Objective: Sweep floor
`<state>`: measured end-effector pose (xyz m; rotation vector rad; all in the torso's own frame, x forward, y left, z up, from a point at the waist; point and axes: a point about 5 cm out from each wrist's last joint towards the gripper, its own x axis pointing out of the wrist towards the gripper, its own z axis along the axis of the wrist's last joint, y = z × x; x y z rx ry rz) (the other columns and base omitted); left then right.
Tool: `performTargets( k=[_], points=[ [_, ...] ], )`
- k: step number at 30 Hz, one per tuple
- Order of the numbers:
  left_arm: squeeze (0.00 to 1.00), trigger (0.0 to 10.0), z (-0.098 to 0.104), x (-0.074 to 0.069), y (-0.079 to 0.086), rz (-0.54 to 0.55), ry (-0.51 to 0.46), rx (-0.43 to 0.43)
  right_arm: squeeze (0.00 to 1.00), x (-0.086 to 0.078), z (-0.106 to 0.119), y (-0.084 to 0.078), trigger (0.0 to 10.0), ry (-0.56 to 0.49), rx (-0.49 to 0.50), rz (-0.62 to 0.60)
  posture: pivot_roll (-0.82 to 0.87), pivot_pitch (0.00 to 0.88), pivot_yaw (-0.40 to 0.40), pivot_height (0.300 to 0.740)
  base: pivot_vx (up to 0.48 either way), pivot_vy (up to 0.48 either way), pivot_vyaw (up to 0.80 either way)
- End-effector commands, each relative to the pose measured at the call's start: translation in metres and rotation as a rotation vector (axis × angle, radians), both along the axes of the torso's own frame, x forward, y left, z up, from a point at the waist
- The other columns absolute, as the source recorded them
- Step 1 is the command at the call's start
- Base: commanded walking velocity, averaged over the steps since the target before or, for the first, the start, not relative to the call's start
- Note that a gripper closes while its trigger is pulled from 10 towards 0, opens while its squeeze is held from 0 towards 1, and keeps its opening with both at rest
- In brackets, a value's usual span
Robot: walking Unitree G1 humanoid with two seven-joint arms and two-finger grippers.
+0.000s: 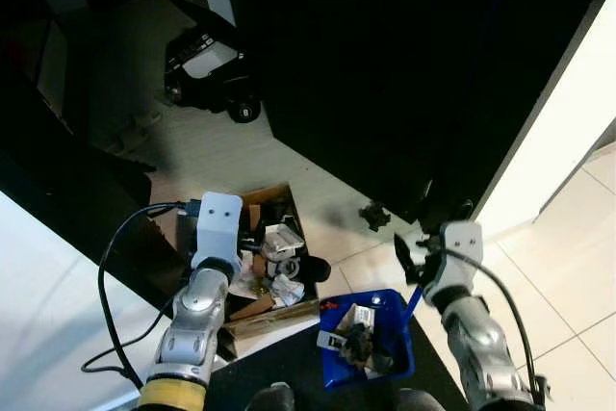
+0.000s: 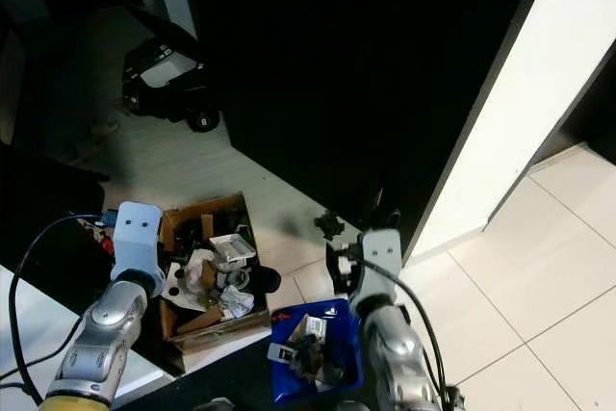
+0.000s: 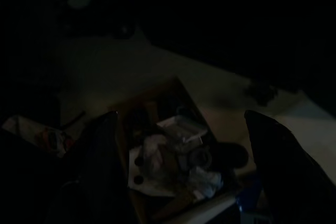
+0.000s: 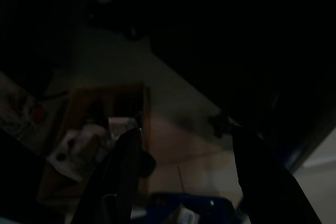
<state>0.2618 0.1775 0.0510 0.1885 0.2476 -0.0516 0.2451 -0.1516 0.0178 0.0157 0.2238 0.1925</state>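
The blue plastic dustpan (image 1: pixel 371 339) sits on the tiled floor (image 1: pixel 539 267) nearest the robot, already loaded with scraps of paper and dark bits. The right gripper (image 1: pixel 416 259) hangs just beyond the dustpan's far right corner, where a thin blue handle rises toward it. The right wrist view shows its two black fingers (image 4: pixel 123 174) spread apart with nothing between them. The left gripper (image 3: pixel 178 171) is also spread wide and empty, held above the open brown cardboard box (image 1: pixel 272 288) of mixed rubbish, which stands just left of the dustpan.

Judging by the full pan and the box beside it, the step in hand looks like collecting swept litter, with the tipping of the pan into the box yet to come. That would call for closing on the handle and lifting level so nothing spills. One small dark piece of debris (image 1: pixel 373 214) lies on the tiles beyond the dustpan, at the foot of the tall black cabinet (image 1: pixel 404 74); it wants gathering too.

Farther off, well beyond the box, a black and white ride-on toy car (image 1: pixel 207 69) stands in the shade. No brand, label or writing can be read anywhere.
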Motion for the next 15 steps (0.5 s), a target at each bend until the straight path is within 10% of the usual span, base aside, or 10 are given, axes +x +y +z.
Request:
performTargets(
  k=[1,15],
  points=[
    [0.0,10.0,-0.009,-0.005,0.005,-0.008,0.029,0.057,0.0,-0.005,-0.007,-0.005,10.0,0.025,-0.009,-0.011,-0.06,0.016,0.061,0.74,0.0,0.0,0.0],
    [0.0,10.0,-0.022,-0.002,-0.01,-0.069,0.069,0.087,0.0,0.002,-0.009,-0.015,10.0,0.019,-0.055,-0.035,-0.07,0.017,0.042,0.74,0.0,0.0,0.0]
  ],
)
